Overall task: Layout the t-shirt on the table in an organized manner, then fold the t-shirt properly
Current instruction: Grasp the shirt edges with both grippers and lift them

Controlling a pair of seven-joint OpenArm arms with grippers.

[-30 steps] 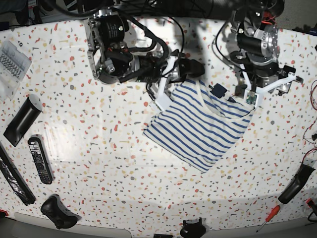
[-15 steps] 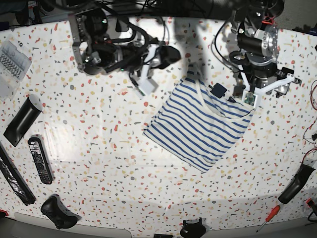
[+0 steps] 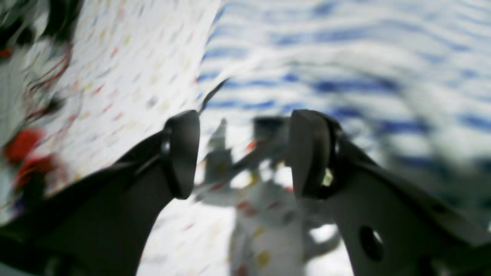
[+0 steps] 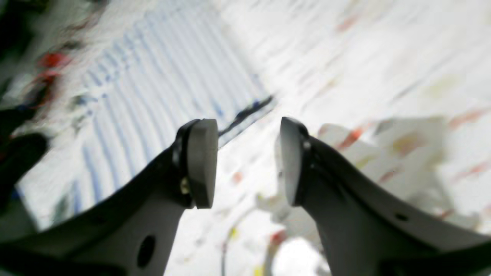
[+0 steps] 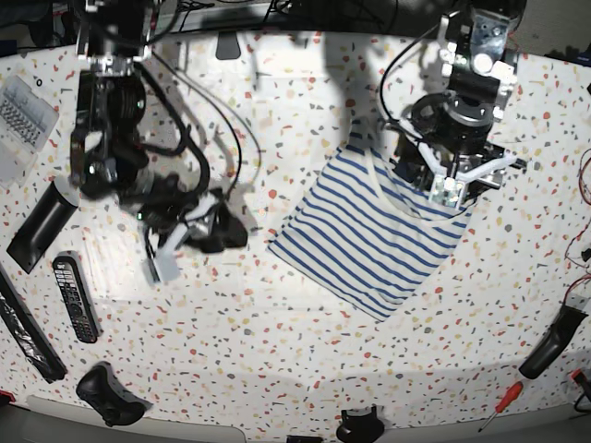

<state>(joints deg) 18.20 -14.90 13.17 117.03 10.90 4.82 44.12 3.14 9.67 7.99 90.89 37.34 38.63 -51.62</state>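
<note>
Lying folded on table (image 5: 277, 351), t-shirt (image 5: 369, 235), both grippers open

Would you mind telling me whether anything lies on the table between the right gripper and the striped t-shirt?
Nothing visible does. In the base view only bare speckled table separates the right gripper from the near edge of the t-shirt. Its jaws stand apart, holding nothing.

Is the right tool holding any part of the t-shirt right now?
No: the right tool is open with only bare table between its fingers, and the t-shirt lies off to the side.
</note>
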